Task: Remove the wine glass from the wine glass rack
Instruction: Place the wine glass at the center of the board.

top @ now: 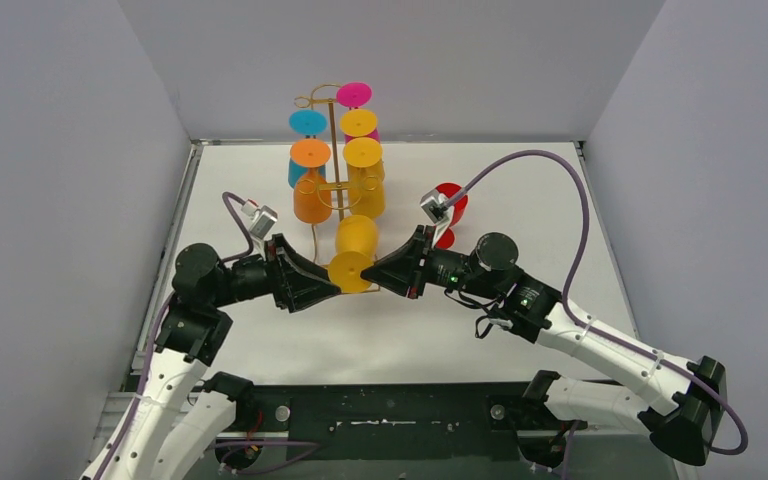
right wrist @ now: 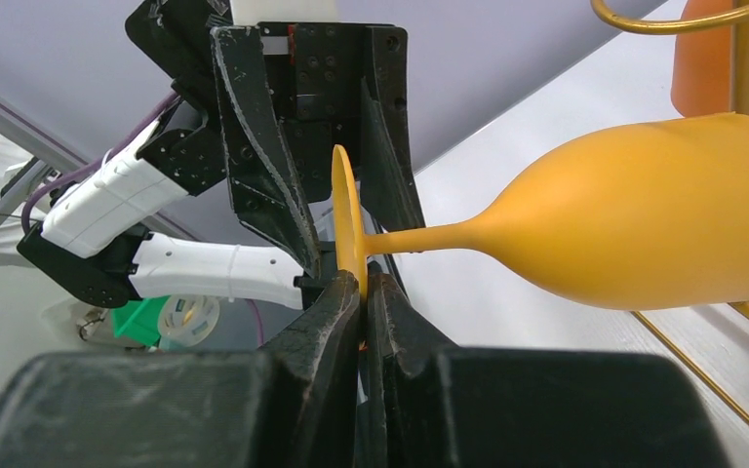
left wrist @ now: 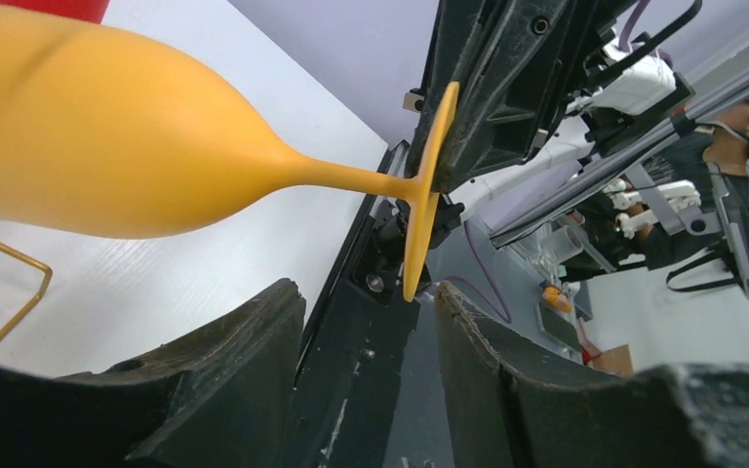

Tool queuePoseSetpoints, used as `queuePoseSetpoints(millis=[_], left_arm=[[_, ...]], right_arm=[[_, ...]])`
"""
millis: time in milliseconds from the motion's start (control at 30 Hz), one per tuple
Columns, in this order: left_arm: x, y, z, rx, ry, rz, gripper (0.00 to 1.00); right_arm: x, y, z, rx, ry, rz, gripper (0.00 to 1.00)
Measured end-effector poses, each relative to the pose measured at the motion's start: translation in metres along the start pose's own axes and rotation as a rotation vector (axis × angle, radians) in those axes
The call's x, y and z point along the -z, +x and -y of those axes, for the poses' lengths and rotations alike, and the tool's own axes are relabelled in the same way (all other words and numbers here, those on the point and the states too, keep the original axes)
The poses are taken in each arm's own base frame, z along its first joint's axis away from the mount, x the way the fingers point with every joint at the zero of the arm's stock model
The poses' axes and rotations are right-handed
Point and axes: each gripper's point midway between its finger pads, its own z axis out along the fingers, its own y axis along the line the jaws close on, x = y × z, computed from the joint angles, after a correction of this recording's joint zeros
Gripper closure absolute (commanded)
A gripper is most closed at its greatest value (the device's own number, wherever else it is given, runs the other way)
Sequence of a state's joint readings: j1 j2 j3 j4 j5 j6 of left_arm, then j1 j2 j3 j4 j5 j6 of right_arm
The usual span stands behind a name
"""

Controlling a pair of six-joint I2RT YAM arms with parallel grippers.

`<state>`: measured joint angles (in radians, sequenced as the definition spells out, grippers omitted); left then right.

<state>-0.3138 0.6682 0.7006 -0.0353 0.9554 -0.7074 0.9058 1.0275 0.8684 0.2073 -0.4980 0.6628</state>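
A yellow wine glass (top: 356, 238) hangs on its side over the table, just in front of the gold wire wine glass rack (top: 332, 150), with its round foot (right wrist: 347, 219) toward the arms. My right gripper (right wrist: 364, 278) is shut on the lower rim of that foot, and the bowl (right wrist: 663, 224) sticks out back toward the rack. My left gripper (left wrist: 366, 292) is open. Its fingertips stand on either side of the foot's edge (left wrist: 427, 195) without touching it. In the top view the left gripper (top: 332, 290) and right gripper (top: 370, 273) meet at the foot.
Pink, blue, orange and yellow glasses hang upside down on the rack; one is an orange glass (top: 311, 190). A red glass (top: 449, 212) stands on the table behind my right wrist. The rack's base wire (right wrist: 731, 370) runs under the held bowl. Grey walls enclose the white table (top: 520, 190).
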Motion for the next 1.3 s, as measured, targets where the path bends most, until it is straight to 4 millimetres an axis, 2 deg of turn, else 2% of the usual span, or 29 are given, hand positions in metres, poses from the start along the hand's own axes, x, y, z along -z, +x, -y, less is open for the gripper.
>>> queuePoseSetpoints(millis=[133, 267, 300, 367, 433, 633, 733, 833, 1033, 1200, 1267, 1300], left_arm=[[-0.003, 0.001, 0.006, 0.009, 0.046, 0.021, 0.55], [-0.010, 0.011, 0.010, 0.028, 0.077, -0.015, 0.58], [-0.011, 0.013, 0.009, 0.027, 0.077, -0.027, 0.59], [-0.015, 0.018, 0.008, 0.031, 0.068, -0.057, 0.68], [-0.019, 0.020, 0.008, 0.030, 0.062, -0.068, 0.70], [-0.026, 0.012, 0.010, 0.040, 0.070, -0.035, 0.72], [-0.028, 0.009, 0.013, 0.047, 0.082, -0.020, 0.75], [-0.029, 0.008, 0.017, 0.048, 0.101, -0.012, 0.84], [-0.030, 0.011, 0.015, 0.054, 0.095, -0.019, 0.81], [-0.030, 0.014, 0.014, 0.048, 0.091, -0.028, 0.86], [-0.030, 0.015, 0.014, 0.047, 0.091, -0.029, 0.97], [-0.030, 0.015, 0.014, 0.046, 0.091, -0.030, 1.00]], right_arm=[[-0.001, 0.002, 0.002, 0.003, 0.003, -0.007, 1.00], [-0.001, 0.004, 0.003, 0.008, 0.005, -0.014, 1.00], [-0.001, 0.004, 0.003, 0.010, 0.006, -0.015, 1.00], [0.000, 0.005, 0.004, 0.011, 0.009, -0.020, 1.00], [0.000, 0.007, 0.005, 0.011, 0.013, -0.025, 1.00], [0.000, 0.009, 0.007, 0.007, 0.020, -0.035, 1.00], [0.001, 0.011, 0.008, 0.007, 0.024, -0.042, 1.00], [0.001, 0.012, 0.009, 0.007, 0.027, -0.047, 1.00], [0.001, 0.012, 0.008, 0.007, 0.026, -0.049, 1.00], [0.001, 0.012, 0.009, 0.007, 0.028, -0.048, 1.00], [0.001, 0.012, 0.009, 0.007, 0.028, -0.048, 1.00], [0.001, 0.012, 0.008, 0.007, 0.027, -0.049, 1.00]])
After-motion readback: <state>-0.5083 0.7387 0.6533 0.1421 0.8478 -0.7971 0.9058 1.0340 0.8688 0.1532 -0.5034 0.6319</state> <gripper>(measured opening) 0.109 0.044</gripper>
